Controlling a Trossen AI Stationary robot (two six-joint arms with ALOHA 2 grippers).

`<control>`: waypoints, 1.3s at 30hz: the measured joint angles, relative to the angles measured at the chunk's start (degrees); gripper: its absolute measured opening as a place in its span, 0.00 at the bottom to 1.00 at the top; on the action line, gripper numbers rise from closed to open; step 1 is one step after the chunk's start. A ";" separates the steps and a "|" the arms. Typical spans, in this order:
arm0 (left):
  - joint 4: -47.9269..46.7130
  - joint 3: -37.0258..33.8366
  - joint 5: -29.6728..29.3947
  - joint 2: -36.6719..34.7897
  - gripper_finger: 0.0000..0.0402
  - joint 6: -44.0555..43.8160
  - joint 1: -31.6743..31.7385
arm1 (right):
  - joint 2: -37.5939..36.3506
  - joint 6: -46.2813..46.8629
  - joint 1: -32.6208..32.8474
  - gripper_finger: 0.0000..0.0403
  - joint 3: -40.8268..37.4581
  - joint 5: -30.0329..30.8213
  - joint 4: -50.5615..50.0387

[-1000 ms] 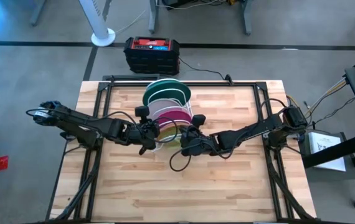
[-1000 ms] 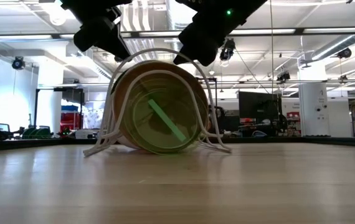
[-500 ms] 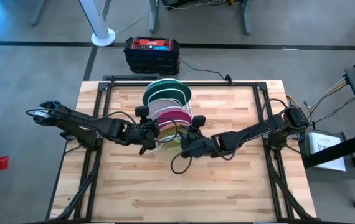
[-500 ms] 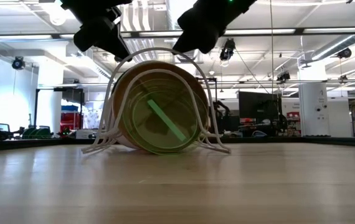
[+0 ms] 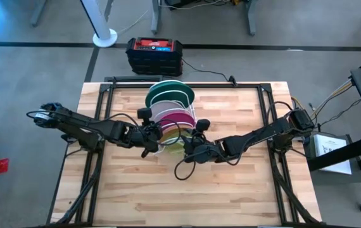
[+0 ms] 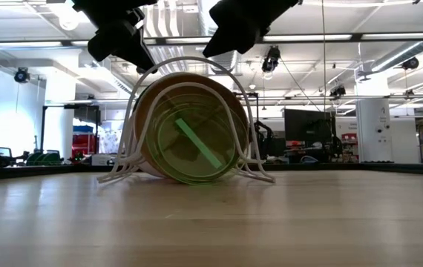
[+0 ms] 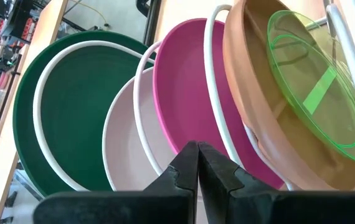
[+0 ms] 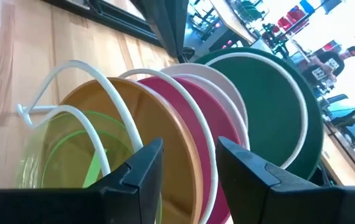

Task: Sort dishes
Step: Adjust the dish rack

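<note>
Right gripper (image 8: pixel 187 165), fingers spread, hovers just beside the rack (image 5: pixel 193 120) at its near end, above the lime plate (image 8: pixel 71 155). Left gripper (image 7: pixel 197 163), fingers pressed together, sits on the rack's other side, pointing at the pink plate (image 7: pixel 187 93). All five plates stand upright in the rack: green plate (image 5: pixel 171 90) farthest, then white plate (image 7: pixel 127 143), pink, brown plate (image 7: pixel 265 106), lime nearest.

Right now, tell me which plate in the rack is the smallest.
The translucent lime-green plate, standing at the front end of the rack, against the brown plate; the others are opaque and larger.
</note>
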 joint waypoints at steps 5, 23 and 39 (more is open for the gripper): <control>0.00 0.00 0.00 0.00 0.00 0.01 -0.09 | -0.28 0.45 1.03 0.37 0.11 1.52 -0.02; -21.82 11.68 -5.77 0.02 0.00 -24.78 -12.87 | -11.40 20.08 4.17 0.38 -0.57 3.42 -19.84; -43.83 -5.07 -5.23 -1.58 0.00 -75.06 -12.00 | -33.95 39.57 -0.32 0.17 -19.77 10.07 -21.13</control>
